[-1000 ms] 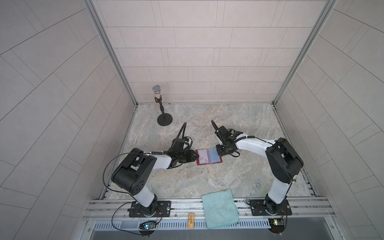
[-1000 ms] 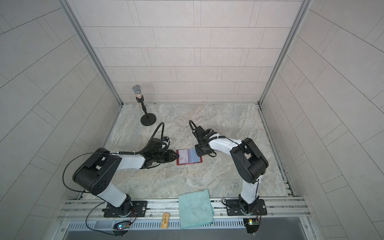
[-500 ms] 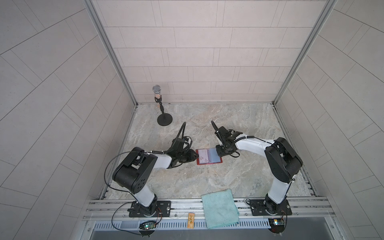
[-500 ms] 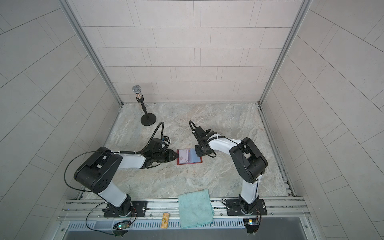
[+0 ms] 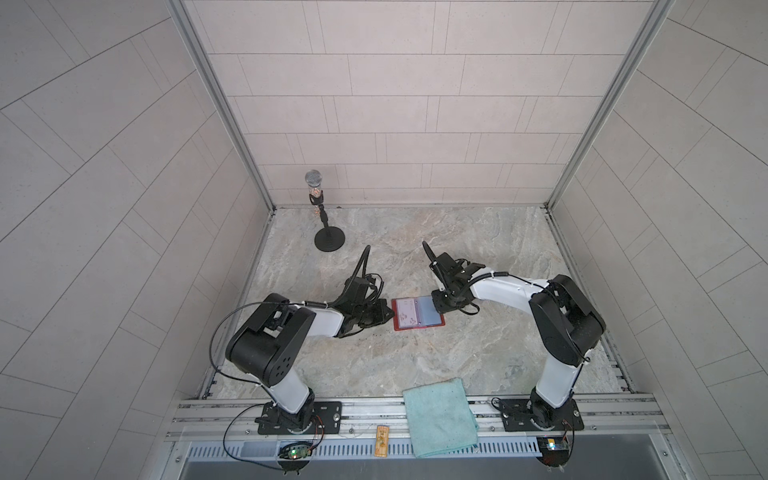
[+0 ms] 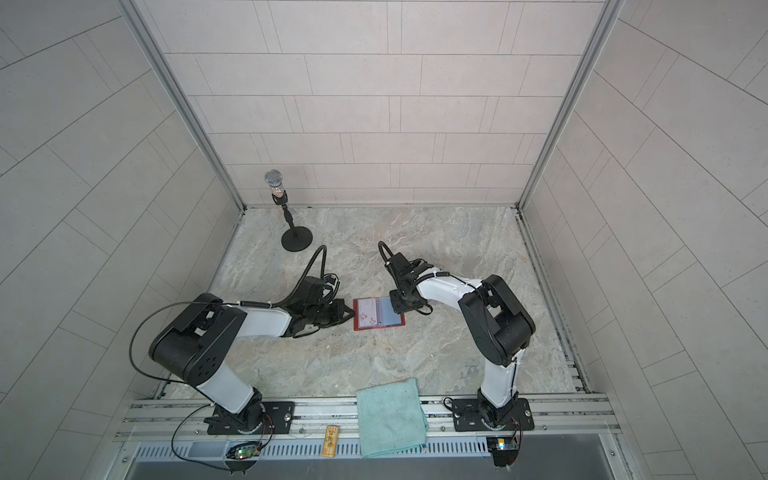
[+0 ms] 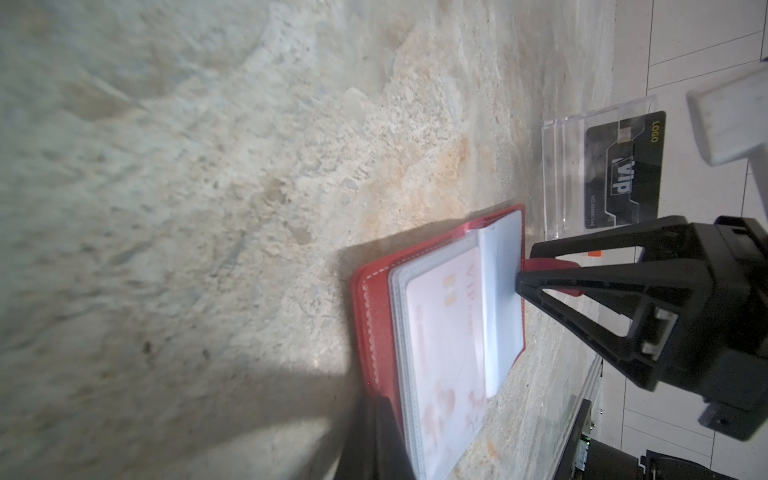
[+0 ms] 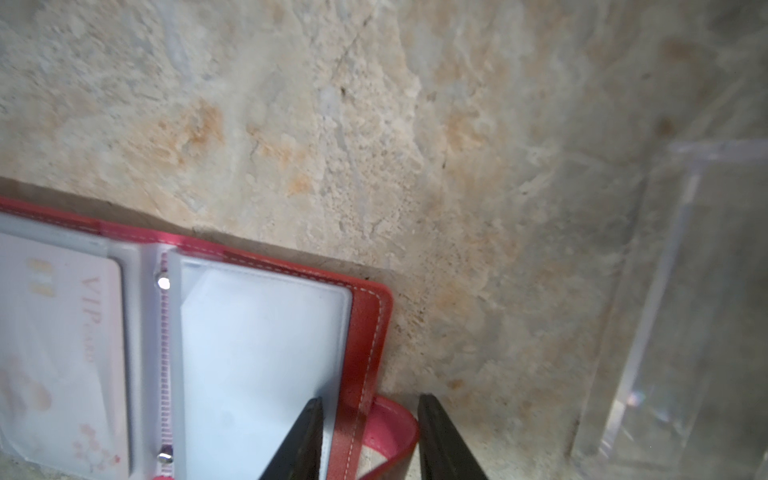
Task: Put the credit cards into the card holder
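Tabletop [image 5: 415, 374] of veined marble, walled in pale tile, with both arms reaching inward in both top views. Teal cloth [image 5: 440, 415], folded, lies on the front rail well in front of both grippers. Microphone stand [image 5: 321, 212], upright, is well beyond the left gripper [image 5: 384, 313], toward the back wall. Card holder [image 5: 417, 314], red, lies open and flat between the two grippers, the left gripper at one cover edge and the right gripper [image 5: 436, 307] at the opposite edge. The left gripper's jaws are together. No view shows whether the cover is pinched, and the left wrist view gives only a dark finger [image 7: 370, 444] over that edge. The right gripper [image 8: 368, 401] has its jaws apart, a detail the top views lack: one finger is over the clear sleeve, the other outside the snap tab [image 8: 395, 419], with the cover edge between them. Clear plastic box [image 7: 561, 174] stands just behind the right gripper, on the side away from the holder; it shows in the wrist views only and is blurred in the right one. Black card [image 7: 623, 170], lettered VIP, stands inside that box and shows in the left wrist view alone. Pale blue card [image 8: 257, 353] is sleeved in the page under the right gripper's fingertip. Pale pink card [image 8: 62, 353], lettered VIP, is sleeved in the page nearer the left gripper.
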Tool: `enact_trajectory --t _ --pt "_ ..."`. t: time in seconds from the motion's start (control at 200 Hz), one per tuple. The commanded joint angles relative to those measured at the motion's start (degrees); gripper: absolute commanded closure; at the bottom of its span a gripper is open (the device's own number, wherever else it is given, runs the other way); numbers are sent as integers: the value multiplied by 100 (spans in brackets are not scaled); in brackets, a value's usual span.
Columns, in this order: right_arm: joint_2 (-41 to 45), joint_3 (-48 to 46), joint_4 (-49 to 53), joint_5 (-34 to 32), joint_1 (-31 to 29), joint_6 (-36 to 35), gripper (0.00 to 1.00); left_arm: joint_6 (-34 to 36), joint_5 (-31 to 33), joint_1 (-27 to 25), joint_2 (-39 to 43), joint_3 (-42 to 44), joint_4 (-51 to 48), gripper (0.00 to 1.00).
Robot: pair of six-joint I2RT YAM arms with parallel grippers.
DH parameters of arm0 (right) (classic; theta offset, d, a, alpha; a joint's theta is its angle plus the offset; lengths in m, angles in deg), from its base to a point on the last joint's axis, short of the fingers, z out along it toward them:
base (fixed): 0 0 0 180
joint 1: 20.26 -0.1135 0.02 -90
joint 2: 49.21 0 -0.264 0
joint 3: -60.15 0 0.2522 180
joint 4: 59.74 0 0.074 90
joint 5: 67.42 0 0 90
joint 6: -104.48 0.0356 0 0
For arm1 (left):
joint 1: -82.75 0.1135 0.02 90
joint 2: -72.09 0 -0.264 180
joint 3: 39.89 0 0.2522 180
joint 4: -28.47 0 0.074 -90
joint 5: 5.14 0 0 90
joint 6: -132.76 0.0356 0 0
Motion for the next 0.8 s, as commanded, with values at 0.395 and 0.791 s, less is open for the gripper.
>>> enact_trajectory --t 0.395,0.791 --pt "609 -192 401 -175 84 0 65 483 651 -6 754 -181 -1530 100" --pt "571 -486 78 424 93 88 99 525 547 -6 1131 -493 -1973 100"
